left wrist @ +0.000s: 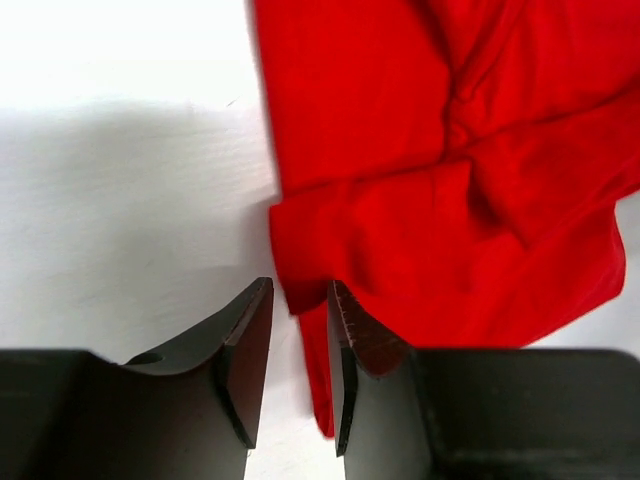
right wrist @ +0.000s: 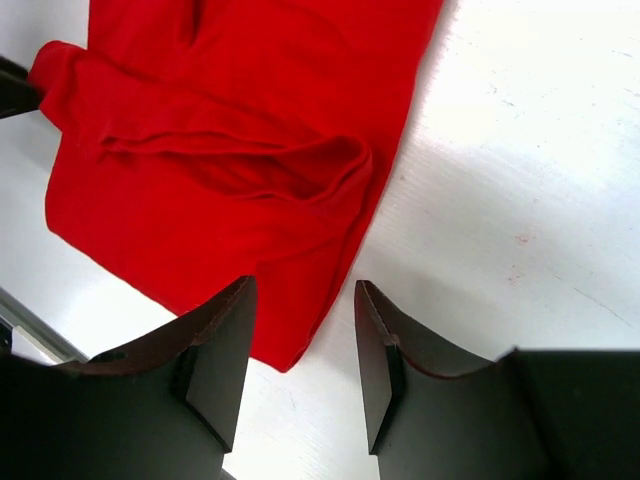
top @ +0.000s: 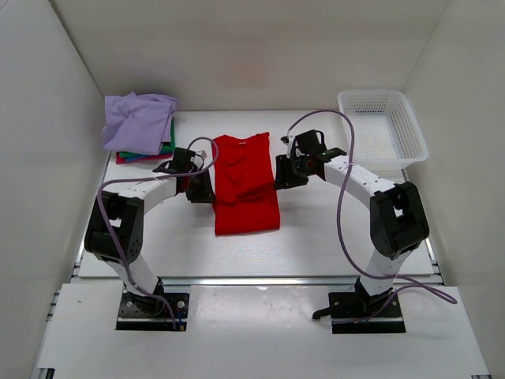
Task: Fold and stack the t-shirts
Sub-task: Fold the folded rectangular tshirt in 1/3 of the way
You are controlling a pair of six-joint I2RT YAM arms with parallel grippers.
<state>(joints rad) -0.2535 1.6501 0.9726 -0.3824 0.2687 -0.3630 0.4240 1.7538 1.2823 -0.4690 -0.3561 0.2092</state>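
Midway between the left and right edges of the worktop (top: 331, 229) lies the red shirt (top: 246, 185), folded to a long strip. The left gripper (left wrist: 300, 292) is narrowly parted at its left side and the right gripper (right wrist: 305, 288) partly open at its right, neither grasping. A shallow pinch may catch only the top layer, and the fold would spill open on lifting

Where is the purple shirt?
In the top view, the purple shirt tops the pile at the far left, beyond the left gripper, left of the red shirt.
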